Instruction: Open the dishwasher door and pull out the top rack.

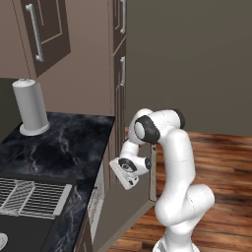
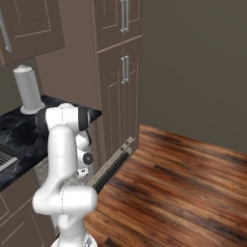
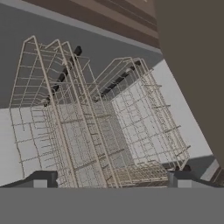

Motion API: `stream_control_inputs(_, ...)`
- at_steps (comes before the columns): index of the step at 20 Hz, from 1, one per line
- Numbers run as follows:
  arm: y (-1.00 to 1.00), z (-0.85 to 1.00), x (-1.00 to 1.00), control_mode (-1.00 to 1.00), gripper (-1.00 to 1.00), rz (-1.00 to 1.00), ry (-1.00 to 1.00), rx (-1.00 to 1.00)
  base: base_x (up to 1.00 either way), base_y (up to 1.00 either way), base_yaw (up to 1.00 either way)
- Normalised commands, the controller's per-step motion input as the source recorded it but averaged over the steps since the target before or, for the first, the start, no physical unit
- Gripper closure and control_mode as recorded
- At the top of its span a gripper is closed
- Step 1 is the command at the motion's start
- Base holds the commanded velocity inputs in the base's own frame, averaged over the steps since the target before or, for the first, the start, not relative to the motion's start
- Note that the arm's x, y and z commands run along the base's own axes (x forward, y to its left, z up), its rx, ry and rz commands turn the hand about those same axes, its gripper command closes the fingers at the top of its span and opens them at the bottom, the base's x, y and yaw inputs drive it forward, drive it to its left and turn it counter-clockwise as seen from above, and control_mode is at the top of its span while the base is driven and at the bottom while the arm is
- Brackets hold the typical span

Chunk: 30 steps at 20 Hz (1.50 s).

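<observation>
Door (image 2: 112,166) hangs open, partly hidden behind arm. Rack (image 3: 100,127) wires crowd hand view, edges cropped. End effector (image 3: 111,178) spread wide, tips flanking rack wires, gripping nothing.

White paper-towel roll (image 1: 30,107) upright on the dark marble counter (image 1: 64,142), silver grid drying mat (image 1: 30,197) nearer, brown cabinet doors (image 2: 120,91), wooden floor (image 2: 178,188).

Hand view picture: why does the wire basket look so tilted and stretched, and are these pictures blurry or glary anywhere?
Hand view: the camera rolls with the hand and sits close, so the top rack looks skewed, its thin wires slightly jagged. Left base view: even flat light, soft reflections on the dark counter, no glare. Right base view: sharp enough, faint shading under the dishwasher door on the wooden floor.
</observation>
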Motion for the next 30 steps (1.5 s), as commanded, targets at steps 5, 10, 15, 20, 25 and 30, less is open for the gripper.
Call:
stream_control_inputs(5,0.19,-0.05,0.23,-1.0,-1.0,0.0,0.0,0.04,0.0,0.0,0.0)
stream_control_inputs(10,0.18,-0.14,0.19,-1.0,-1.0,0.0,0.0,0.02,0.0,0.0,0.0)
stream_control_inputs(15,0.21,-0.15,0.2,-1.0,-1.0,0.0,0.0,0.02,0.0,0.0,0.0)
stream_control_inputs(20,0.2,-0.1,0.2,-1.0,-1.0,0.0,0.0,0.02,0.0,0.0,0.0)
stream_control_inputs(25,0.11,-0.08,0.16,-1.0,-1.0,0.0,0.0,0.02,0.0,0.0,0.0)
stream_control_inputs(30,0.01,-0.06,0.04,-1.0,-1.0,0.0,0.0,0.01,0.0,0.0,0.0)
